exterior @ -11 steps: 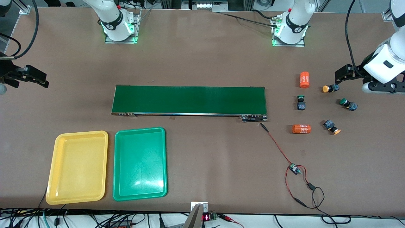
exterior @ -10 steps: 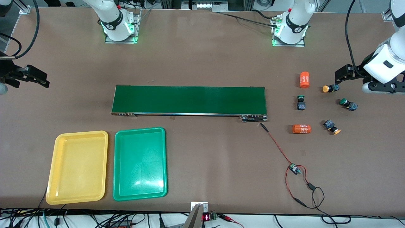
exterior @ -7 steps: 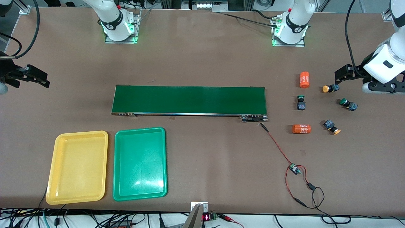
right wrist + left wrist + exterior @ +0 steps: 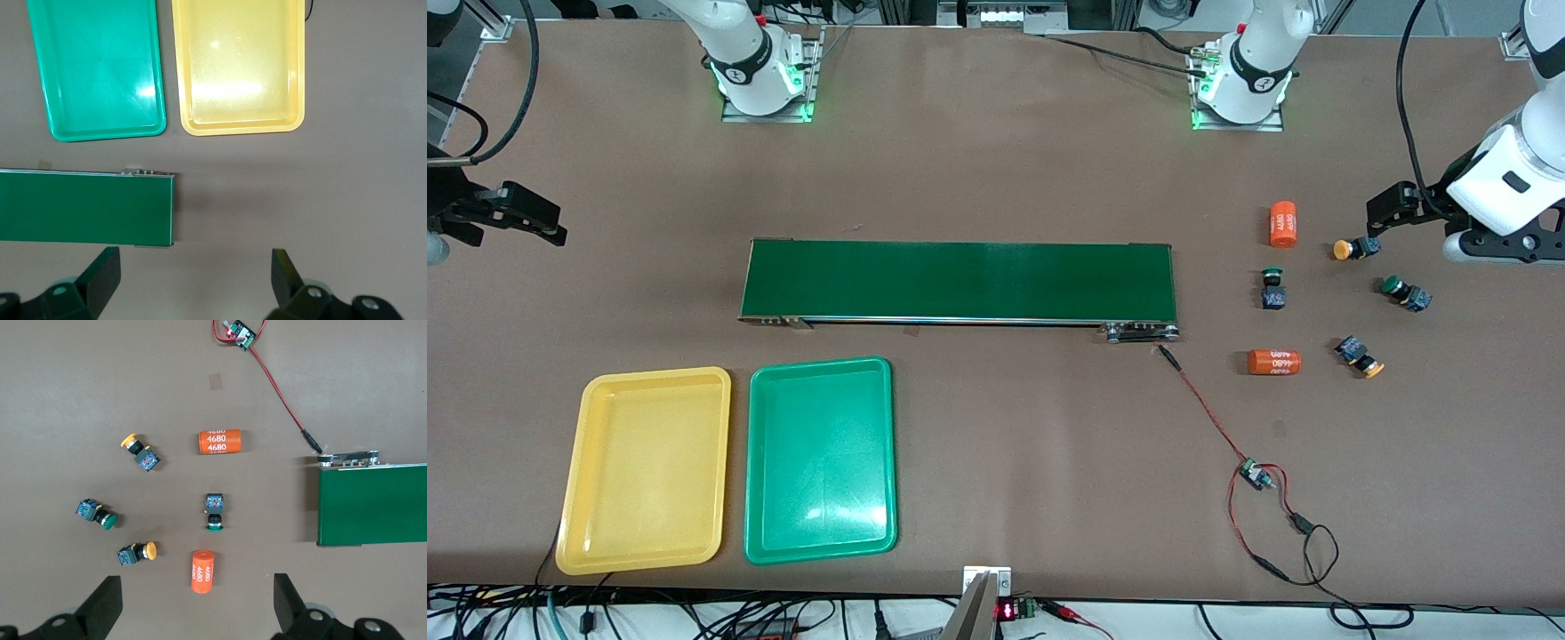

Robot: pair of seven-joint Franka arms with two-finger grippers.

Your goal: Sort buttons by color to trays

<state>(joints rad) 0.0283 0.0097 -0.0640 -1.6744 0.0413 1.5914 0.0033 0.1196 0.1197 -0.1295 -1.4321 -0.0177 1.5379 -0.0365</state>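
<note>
- Front view: yellow tray (image 4: 645,471) and green tray (image 4: 821,460) lie side by side, nearer the camera than the dark-green belt (image 4: 959,281), toward the right arm's end of the table; both hold nothing.
- Front view: four buttons sit on the table toward the left arm's end: an orange-capped one (image 4: 1355,248), a green-capped one (image 4: 1406,292), another green-capped one (image 4: 1273,289) closest to the belt, and another orange-capped one (image 4: 1359,354) nearest the camera. Two orange cylinders (image 4: 1282,224) (image 4: 1273,362) lie among them.
- Front view: left gripper (image 4: 1392,206) hangs above the table just beside the buttons; right gripper (image 4: 529,216) waits at the table's other end.
- Left wrist view: left gripper (image 4: 198,603), jaws spread wide and holding nothing, above the buttons. Orange caps (image 4: 136,554) (image 4: 139,450), green caps (image 4: 96,513) (image 4: 214,511), cylinders (image 4: 202,571) (image 4: 221,442), red wire (image 4: 280,390) all visible.
- Right wrist view: right gripper (image 4: 196,279) also spread wide, empty, over bare table beside the belt's end (image 4: 87,207); green tray (image 4: 97,67) and yellow tray (image 4: 238,63) apart from it.
</note>
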